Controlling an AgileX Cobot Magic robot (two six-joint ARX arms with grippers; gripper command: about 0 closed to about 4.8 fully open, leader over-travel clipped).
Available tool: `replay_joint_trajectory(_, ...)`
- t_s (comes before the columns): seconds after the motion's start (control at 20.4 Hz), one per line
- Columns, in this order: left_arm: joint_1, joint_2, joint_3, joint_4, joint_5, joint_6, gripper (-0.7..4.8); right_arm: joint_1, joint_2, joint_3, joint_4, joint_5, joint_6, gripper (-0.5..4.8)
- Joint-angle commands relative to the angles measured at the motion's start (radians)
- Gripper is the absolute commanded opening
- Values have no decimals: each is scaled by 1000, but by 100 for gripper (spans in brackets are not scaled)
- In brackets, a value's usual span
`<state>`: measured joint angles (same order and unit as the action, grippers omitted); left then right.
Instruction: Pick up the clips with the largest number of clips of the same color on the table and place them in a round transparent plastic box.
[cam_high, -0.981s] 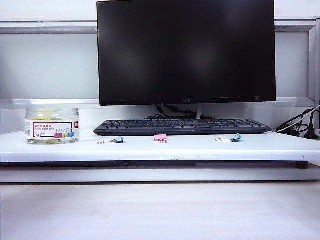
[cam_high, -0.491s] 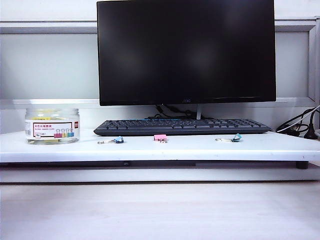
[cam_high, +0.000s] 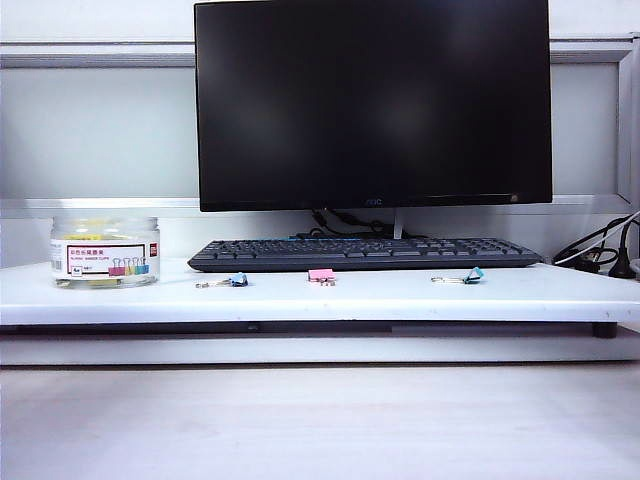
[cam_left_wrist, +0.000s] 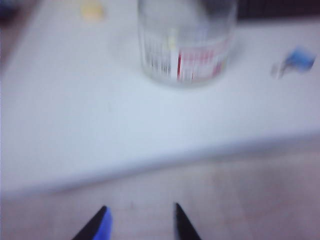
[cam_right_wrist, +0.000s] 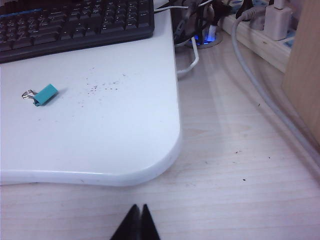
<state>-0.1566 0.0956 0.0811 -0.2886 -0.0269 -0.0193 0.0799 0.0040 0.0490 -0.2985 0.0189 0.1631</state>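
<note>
Office desk where I work: monitor (cam_high: 372, 105), keyboard (cam_high: 362, 253), power strip (cam_right_wrist: 260, 37) with cables, binder clips on white desk board (cam_high: 320, 295).

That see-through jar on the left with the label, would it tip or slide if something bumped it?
The round transparent plastic box is squat and wide-based, so tipping seems unlikely. It stands upright on the smooth white board, so a push would probably slide it. It looks like thin clear plastic holding only small yellow clips, so it is likely light.
</note>
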Motion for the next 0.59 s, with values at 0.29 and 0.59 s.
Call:
replay_joint_trajectory(0.29,52,-95,2,13,5,4,170,-1,-2,1,-12,5,-2,-5)
replay_joint_trajectory(0.59,101,-95,2,13,5,4,170,-2,-2,1,-12,6,-3,-5)
